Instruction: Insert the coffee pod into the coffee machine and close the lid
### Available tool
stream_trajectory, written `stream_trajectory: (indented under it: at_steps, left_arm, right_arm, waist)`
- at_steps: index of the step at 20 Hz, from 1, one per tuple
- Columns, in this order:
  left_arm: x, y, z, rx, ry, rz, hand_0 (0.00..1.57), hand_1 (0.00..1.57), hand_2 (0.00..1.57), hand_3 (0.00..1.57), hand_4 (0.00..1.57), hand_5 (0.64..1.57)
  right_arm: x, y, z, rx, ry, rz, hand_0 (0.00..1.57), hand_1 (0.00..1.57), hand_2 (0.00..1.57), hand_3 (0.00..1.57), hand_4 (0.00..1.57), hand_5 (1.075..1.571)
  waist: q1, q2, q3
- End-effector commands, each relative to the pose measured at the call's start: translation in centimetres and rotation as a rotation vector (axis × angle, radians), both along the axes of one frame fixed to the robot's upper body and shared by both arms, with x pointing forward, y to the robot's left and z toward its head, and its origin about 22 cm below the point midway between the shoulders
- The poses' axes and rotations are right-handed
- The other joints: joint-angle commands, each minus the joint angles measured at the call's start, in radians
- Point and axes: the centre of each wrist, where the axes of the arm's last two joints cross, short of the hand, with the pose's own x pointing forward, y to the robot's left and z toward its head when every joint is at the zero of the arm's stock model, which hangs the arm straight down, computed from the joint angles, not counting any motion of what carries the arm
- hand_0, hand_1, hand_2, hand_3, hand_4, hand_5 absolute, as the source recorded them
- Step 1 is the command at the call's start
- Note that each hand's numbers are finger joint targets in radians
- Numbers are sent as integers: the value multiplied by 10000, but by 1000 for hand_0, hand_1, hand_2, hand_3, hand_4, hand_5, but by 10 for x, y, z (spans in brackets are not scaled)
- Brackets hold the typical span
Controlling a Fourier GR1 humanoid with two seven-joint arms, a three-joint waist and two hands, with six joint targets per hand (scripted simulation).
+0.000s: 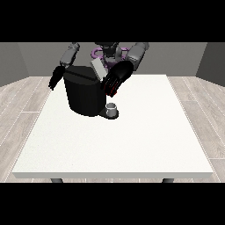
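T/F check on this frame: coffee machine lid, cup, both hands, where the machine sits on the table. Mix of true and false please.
1. The coffee machine stands on the white table. True.
2. The machine's lid is shut flat. False: it stands tilted up, open.
3. A small grey cup sits at the machine's base, on its front platform. True.
4. The hand at the view's right rests far out at the table's near edge. False: it is up beside the machine's top, just below the lid.
5. The hand at the view's left hangs by the machine's other side. True.
6. The machine stands at the table's near right corner. False: it is toward the far left part.
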Motion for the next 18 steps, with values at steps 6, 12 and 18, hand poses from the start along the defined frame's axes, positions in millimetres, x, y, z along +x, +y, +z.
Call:
stream_trajectory:
  at_steps: [6,12,18]
  left_arm:
    - [6,-19,-55,-235,1328,132,0,0,0,60,0,1571]
    - [0,-43,-130,-852,3127,-562,0,0,177,0,0,1571]
    - [-23,-43,-230,-7236,4714,-1165,0,0,0,0,418,1571]
  right_arm:
    - [-13,-18,-46,487,1281,-653,0,0,0,0,0,1571]
    - [-35,-43,-84,434,2513,-990,0,0,0,0,0,1571]
    - [-76,-61,-123,554,3602,-1934,0,0,0,0,0,1571]
  waist:
    - [1043,-1337,-28]
    - [1890,-2876,-31]
    - [2814,-4725,-66]
